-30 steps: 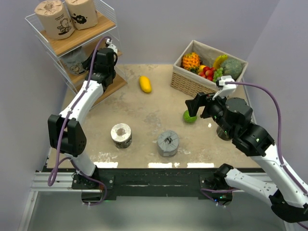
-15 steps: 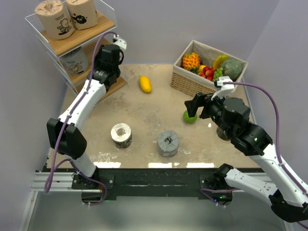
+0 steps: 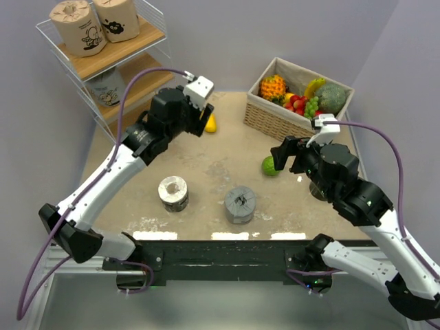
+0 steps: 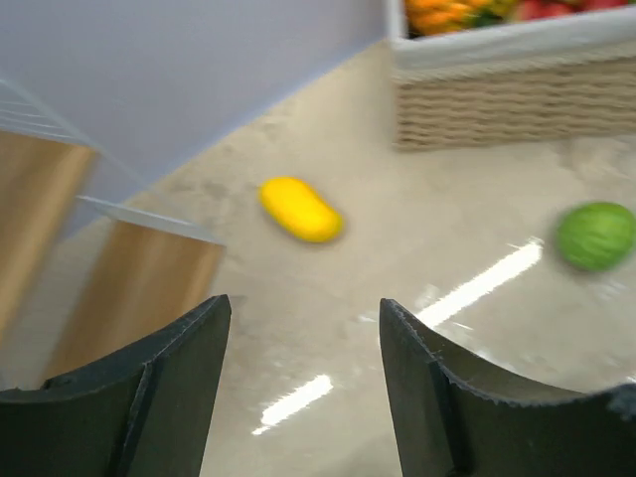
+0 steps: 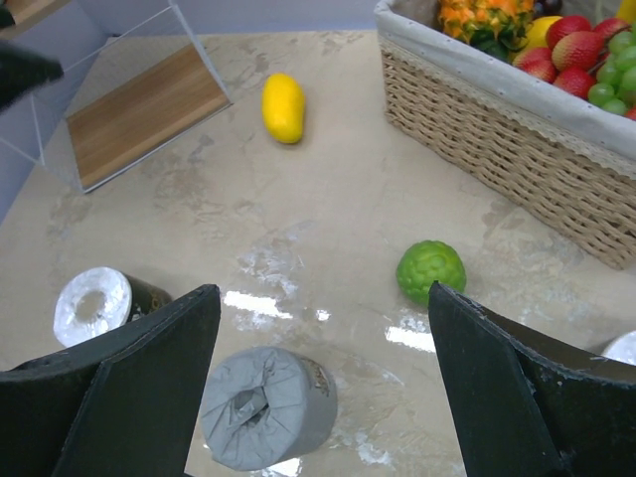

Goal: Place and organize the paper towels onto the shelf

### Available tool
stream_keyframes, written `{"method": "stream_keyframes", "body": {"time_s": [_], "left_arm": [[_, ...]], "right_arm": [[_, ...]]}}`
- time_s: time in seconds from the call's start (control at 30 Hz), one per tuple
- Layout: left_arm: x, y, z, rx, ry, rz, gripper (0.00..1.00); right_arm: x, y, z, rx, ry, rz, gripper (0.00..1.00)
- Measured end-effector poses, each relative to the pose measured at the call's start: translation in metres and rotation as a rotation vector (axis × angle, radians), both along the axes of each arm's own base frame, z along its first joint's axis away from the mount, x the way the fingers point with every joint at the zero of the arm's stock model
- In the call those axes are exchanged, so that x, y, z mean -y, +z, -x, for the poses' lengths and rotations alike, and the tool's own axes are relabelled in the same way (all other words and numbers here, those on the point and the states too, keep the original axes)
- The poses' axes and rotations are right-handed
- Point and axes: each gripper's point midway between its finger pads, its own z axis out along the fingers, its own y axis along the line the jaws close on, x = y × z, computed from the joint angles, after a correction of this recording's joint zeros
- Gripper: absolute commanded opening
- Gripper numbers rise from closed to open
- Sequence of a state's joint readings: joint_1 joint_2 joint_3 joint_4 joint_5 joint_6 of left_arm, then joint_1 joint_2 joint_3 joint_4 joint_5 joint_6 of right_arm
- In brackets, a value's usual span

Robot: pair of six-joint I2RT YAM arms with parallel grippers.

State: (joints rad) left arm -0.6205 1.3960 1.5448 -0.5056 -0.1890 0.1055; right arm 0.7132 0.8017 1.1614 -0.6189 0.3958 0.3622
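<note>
The white wire shelf (image 3: 152,36) stands at the back left. Two tan printed paper towels (image 3: 75,26) sit on its top board and a pale grey one (image 3: 106,86) on the middle board. A cream roll (image 3: 173,193) and a dark grey roll (image 3: 240,204) stand on the table; both show in the right wrist view, the cream one (image 5: 94,303) and the dark grey one (image 5: 266,407). My left gripper (image 3: 203,121) is open and empty, right of the shelf, above the table (image 4: 303,328). My right gripper (image 3: 282,157) is open and empty, above and behind the dark grey roll (image 5: 323,298).
A yellow mango (image 4: 300,209) lies near the left gripper. A green lime (image 5: 430,270) lies by the right gripper. A wicker fruit basket (image 3: 275,117) stands at the back right. A pale round object (image 5: 626,348) is partly hidden under the right arm.
My left arm has drawn back from the shelf's middle tier and swung right toward the mango, empty. The pale grey roll stays on the middle board. The right arm has barely moved.
</note>
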Motion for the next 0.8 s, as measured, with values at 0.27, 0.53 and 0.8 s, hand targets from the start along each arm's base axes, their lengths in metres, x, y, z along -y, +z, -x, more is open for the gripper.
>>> {"method": "stream_keyframes", "body": {"time_s": [0.27,0.53,0.8], "left_arm": [[0.081,-0.076,0.099,-0.249,-0.272,-0.009,0.65],[0.140,-0.104,0.178,-0.350,-0.457,-0.045,0.65],[0.176,-0.156,0.218,-0.448,-0.532,-0.139,0.65]], "right_arm": [[0.022,0.018,0.006,0.035,-0.081,-0.018,0.88],[0.052,0.040,0.015,0.094,-0.189,-0.050,0.88],[0.079,0.065,0.026,0.165,-0.275,-0.102,0.88]]}}
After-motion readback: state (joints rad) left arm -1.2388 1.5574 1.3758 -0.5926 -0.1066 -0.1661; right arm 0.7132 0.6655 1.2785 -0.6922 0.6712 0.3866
